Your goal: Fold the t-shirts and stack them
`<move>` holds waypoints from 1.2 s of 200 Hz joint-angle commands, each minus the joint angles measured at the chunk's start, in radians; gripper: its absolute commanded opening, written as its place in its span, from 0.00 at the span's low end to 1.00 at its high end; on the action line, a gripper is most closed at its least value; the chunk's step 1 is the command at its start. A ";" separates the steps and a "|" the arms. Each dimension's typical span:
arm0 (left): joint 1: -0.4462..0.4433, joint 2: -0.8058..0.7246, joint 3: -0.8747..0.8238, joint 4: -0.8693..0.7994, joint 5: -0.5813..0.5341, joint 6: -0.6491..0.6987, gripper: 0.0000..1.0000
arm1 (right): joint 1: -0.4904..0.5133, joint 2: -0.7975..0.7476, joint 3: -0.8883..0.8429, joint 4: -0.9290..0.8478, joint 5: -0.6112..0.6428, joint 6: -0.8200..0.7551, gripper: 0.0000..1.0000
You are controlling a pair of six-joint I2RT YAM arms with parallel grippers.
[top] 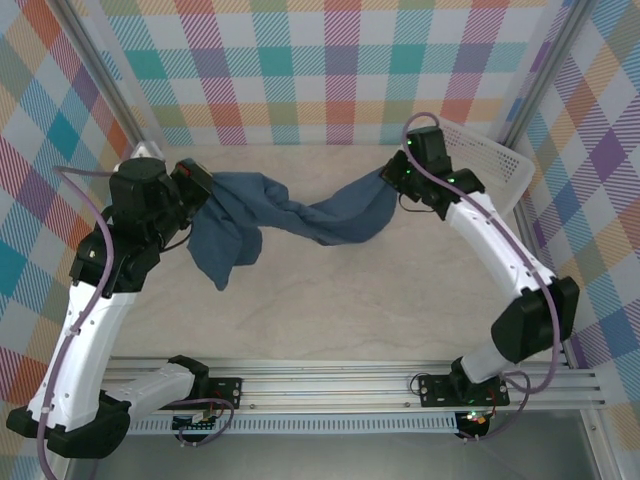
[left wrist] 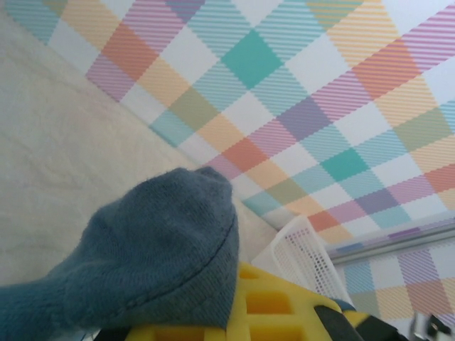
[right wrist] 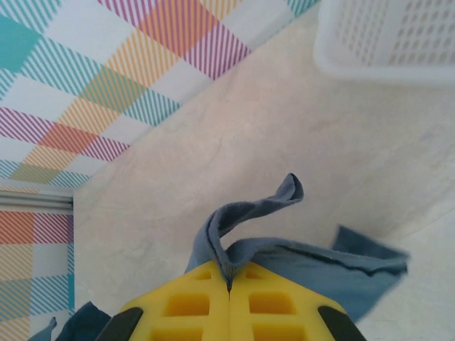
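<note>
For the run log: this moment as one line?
left gripper: shut on t-shirt | right gripper: shut on t-shirt | t-shirt: strung twisted between both, unfolded | basket: far right

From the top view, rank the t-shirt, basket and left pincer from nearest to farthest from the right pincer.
1. t-shirt: clamped in the right pincer itself.
2. basket: just beyond it, at the back right.
3. left pincer: far over on the left, gripping the shirt's other end.

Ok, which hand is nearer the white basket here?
Right. The right hand sits just left of the basket in the top view, shut on one end of the t-shirt; the left hand grips the other end, across the table.
</note>
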 commanded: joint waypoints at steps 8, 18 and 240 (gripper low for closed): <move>0.014 -0.069 0.040 0.068 -0.083 0.077 0.00 | -0.014 -0.111 0.015 -0.072 0.058 -0.074 0.00; 0.015 -0.086 0.039 0.079 -0.077 0.104 0.00 | -0.014 -0.148 0.015 -0.082 0.073 -0.086 0.00; 0.199 0.183 -0.096 0.051 -0.070 -0.015 0.00 | -0.040 0.151 0.078 -0.066 -0.069 -0.039 0.00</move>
